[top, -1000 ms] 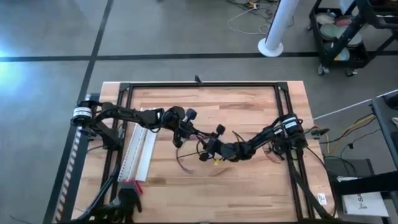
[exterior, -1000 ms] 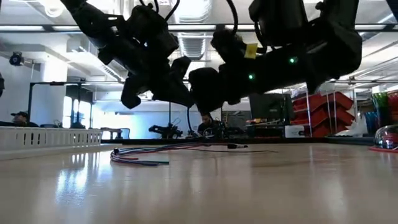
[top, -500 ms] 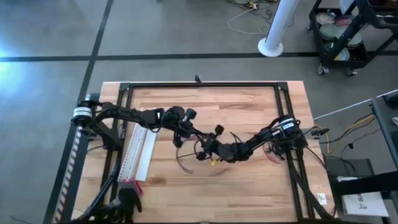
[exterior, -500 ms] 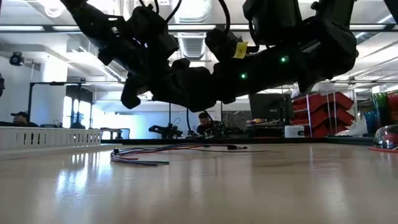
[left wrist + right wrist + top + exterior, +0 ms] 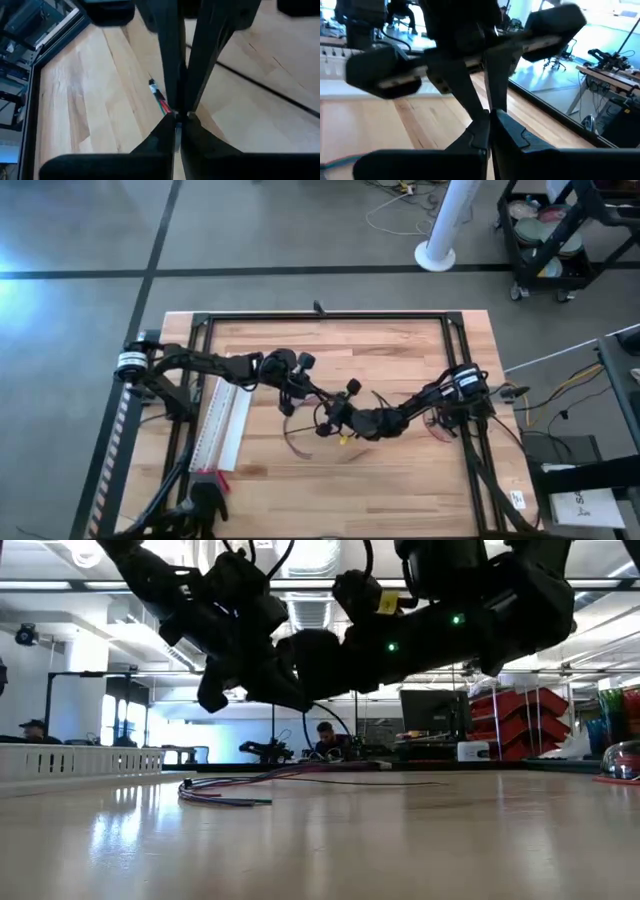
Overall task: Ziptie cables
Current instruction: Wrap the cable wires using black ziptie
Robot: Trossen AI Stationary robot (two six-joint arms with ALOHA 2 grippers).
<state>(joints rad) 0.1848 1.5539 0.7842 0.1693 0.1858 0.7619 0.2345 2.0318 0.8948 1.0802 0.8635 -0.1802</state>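
The cables (image 5: 265, 783) are lying flat on the wooden table (image 5: 400, 480) near its middle, under both arms. The left gripper (image 5: 176, 119) is hanging above them, fingers pinched together, the right gripper (image 5: 489, 116) nosed in against it, also closed. What they're pinching, I can't tell. The right arm is lifting slightly from a moment ago, so they're probably fiddling with the tie, not the bundle yet.

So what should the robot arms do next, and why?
Probably lower both grippers toward the cables. The left gripper and right gripper meet tip to tip in the air, both closed, while the cables lie loose on the table below them.
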